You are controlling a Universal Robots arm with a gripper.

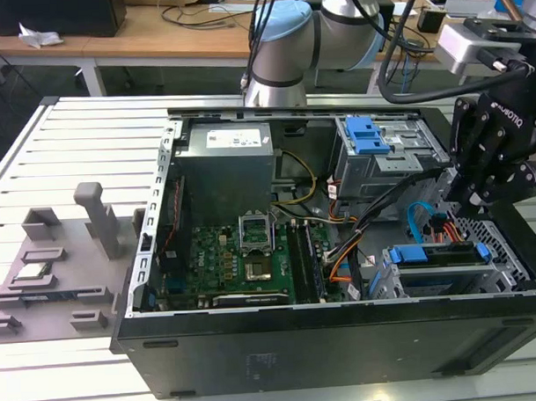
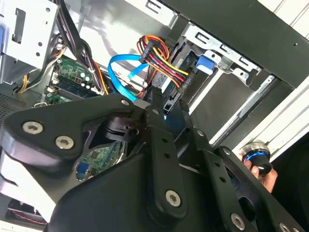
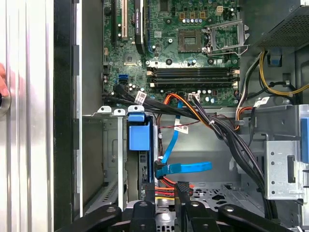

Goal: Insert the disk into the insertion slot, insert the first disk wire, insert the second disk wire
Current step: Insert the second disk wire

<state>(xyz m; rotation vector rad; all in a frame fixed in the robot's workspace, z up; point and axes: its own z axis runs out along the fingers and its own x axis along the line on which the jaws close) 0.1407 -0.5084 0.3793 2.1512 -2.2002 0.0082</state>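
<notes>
On the exterior view's left, a grey plastic fixture (image 1: 55, 278) lies on the slatted white table (image 1: 81, 145), just beside the open black computer case (image 1: 343, 339). Inside the case, going rightward, a grey power supply (image 1: 224, 162) sits at the far side with the green motherboard (image 1: 244, 258) nearer, its RAM sticks (image 3: 193, 75) and empty CPU socket (image 3: 190, 41) plain in the first wrist view. Farther right stands the taller grey cage with a blue latch (image 1: 369, 135).

At the near right corner sits the insertion slot (image 1: 447, 273), with the disk (image 1: 428, 254) already lodged in it, its blue bracket edge showing along the top. In the first wrist view the bracket's blue tab (image 3: 139, 136) stands at the cage's mouth. A blue SATA data cable (image 3: 186, 167) lies loose just beside the disk's end, and a bundle of red, yellow and black power wires (image 2: 161, 60) runs to a black connector at the disk.

The gripper (image 3: 166, 195) hangs over the far right of the case, its black fingers (image 2: 155, 108) close together, just above that black power connector at the disk's edge.

A hand (image 2: 260, 166) rests on a round knob outside the case.
</notes>
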